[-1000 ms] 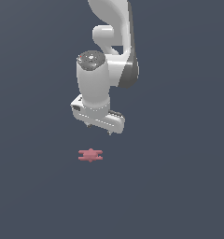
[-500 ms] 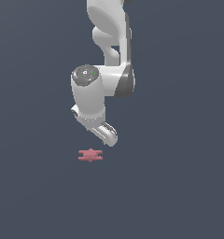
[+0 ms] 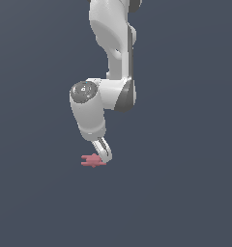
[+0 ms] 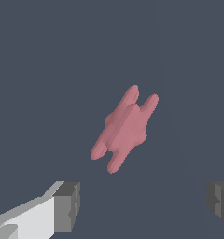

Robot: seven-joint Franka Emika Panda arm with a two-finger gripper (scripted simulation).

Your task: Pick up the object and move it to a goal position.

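The object (image 3: 92, 160) is a small flat pinkish-red piece lying on the dark grey floor. In the wrist view the object (image 4: 124, 127) lies aslant ahead of the fingers, with short rounded lobes at both ends. My gripper (image 3: 106, 158) hangs low at the object's edge on the exterior view's right, tilted, partly covering it. Its two dark fingertips (image 4: 67, 205) stand wide apart in the wrist view, with nothing between them. The gripper (image 4: 142, 207) is open and the object is not inside the gap.
The white arm (image 3: 110, 53) comes down from the top of the exterior view, its wrist (image 3: 87, 108) above the object. The dark grey floor (image 3: 185, 193) spreads all around.
The arm has lowered and turned its wrist, bringing the gripper down right beside the object. The object itself has stayed in place.
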